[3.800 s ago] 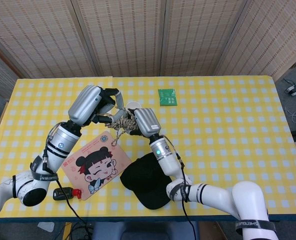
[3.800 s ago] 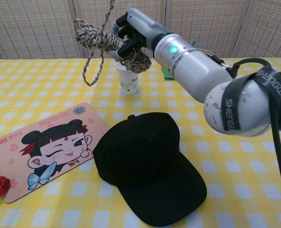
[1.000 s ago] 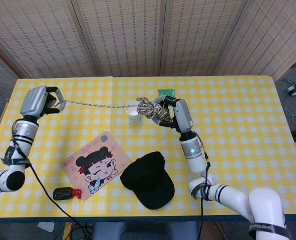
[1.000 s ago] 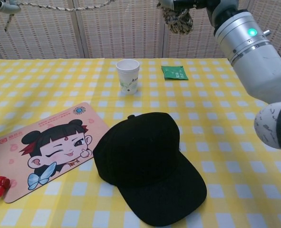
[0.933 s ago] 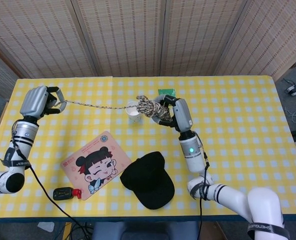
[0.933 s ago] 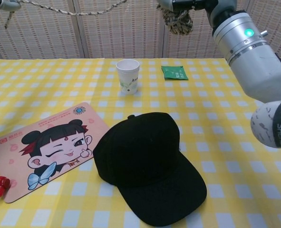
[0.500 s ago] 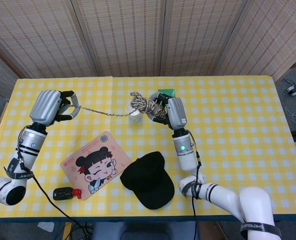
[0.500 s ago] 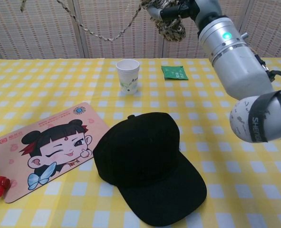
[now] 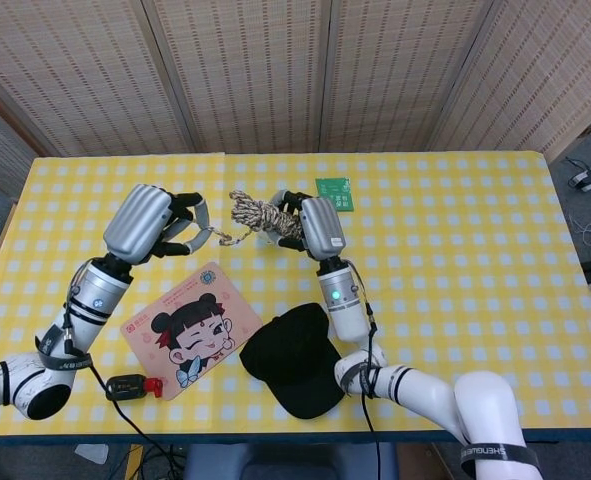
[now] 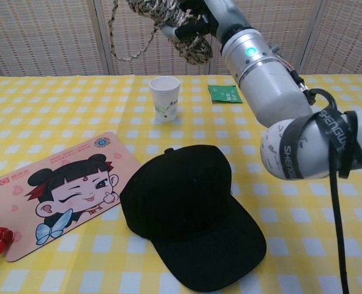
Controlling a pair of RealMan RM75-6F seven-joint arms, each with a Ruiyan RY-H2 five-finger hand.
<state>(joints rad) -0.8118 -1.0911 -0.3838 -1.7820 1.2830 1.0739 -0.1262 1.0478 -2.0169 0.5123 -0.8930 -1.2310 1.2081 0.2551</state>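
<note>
Since a second ago our left hand (image 9: 155, 224) has swung in from the far left edge toward the middle, so the strand that ran taut across the table now hangs slack and short between our hands. Our right hand (image 9: 310, 222) has its fingers curled around the bundled rope (image 9: 258, 213), holding the coil high above the paper cup (image 10: 165, 97), well clear of the table so it cannot snag. Our left fingers pinch the rope's free end, which lets us feed or gather it. Below lie the black cap (image 10: 191, 213), the cartoon mouse pad (image 10: 58, 188) and a green packet (image 10: 225, 93).
</note>
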